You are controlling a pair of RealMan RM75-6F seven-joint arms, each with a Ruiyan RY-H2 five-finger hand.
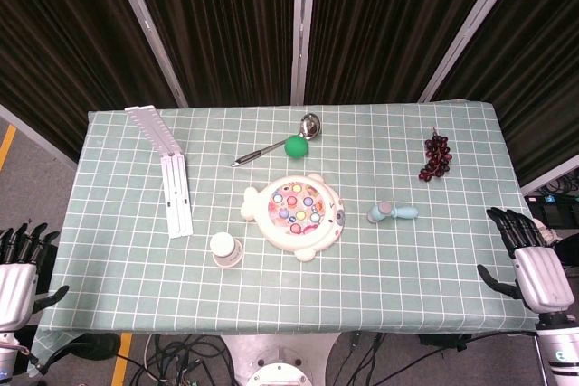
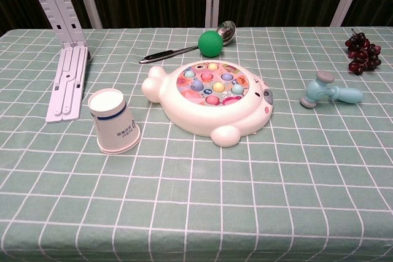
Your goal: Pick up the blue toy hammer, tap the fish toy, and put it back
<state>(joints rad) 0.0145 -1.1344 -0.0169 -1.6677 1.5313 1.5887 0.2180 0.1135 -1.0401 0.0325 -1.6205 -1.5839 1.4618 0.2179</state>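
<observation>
The blue toy hammer (image 1: 392, 212) (image 2: 329, 92) lies flat on the checked cloth, just right of the fish toy. The white fish toy (image 1: 295, 215) (image 2: 212, 99), with coloured buttons on top, sits mid-table. My right hand (image 1: 531, 263) hangs open off the table's right edge, well right of the hammer, holding nothing. My left hand (image 1: 18, 270) is open beyond the table's left edge, far from both toys. Neither hand shows in the chest view.
A paper cup (image 1: 224, 249) (image 2: 113, 121) stands left of the fish. Behind the fish lie a green ball (image 1: 296, 146) (image 2: 210, 43) and a metal ladle (image 1: 274, 141) (image 2: 184, 47). A white folding stand (image 1: 167, 169) (image 2: 64, 59) lies at the left, grapes (image 1: 436, 156) (image 2: 361, 53) at the far right.
</observation>
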